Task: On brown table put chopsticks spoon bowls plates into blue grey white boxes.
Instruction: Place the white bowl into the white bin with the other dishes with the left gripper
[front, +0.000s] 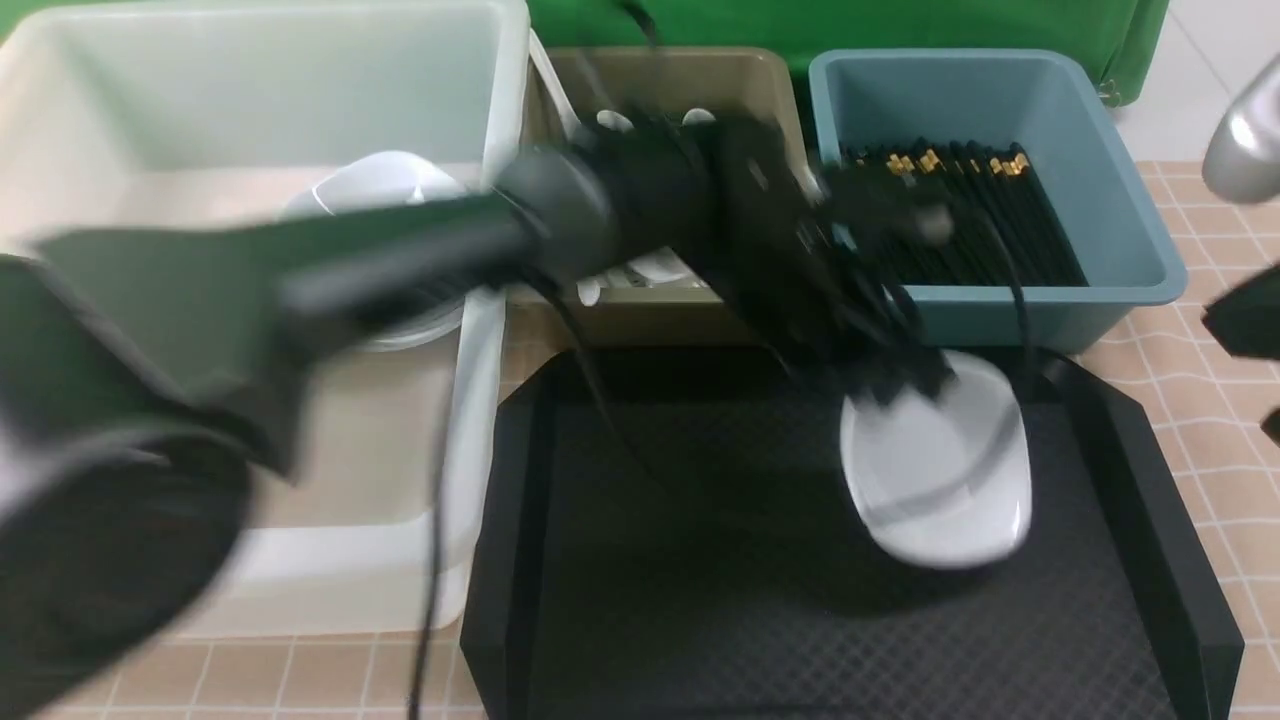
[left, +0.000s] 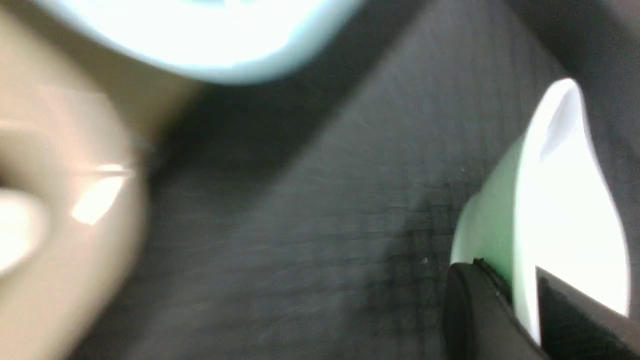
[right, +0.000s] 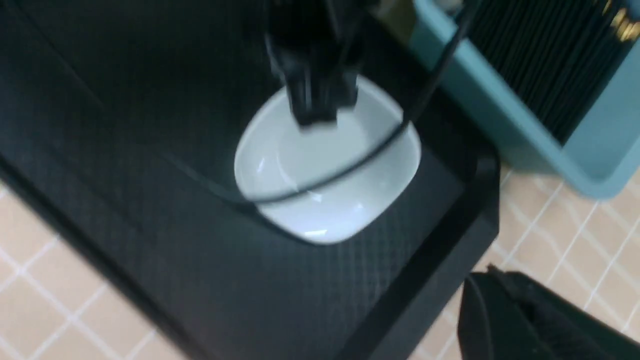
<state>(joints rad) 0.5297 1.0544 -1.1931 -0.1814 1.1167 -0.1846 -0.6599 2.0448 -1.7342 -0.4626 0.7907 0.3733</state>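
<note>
Plate (front: 940, 490), white and glossy, is gripped at its rim by the left gripper (front: 915, 390) near the far right corner of the black tray (front: 700, 600), in the front view. Past the tray's far edge, the grey box (front: 620, 320) holds spoons (front: 662, 266) and the blue box (front: 1120, 296) holds chopsticks (front: 1020, 220); the white box (front: 330, 590) is beside the tray's left edge.

Left wrist view: the fingers (left: 487, 305) pinch the tilted plate's rim.

Right wrist view: the right gripper's (right: 492, 276) fingers are together, apart from the plate, near the tray's right edge.
</note>
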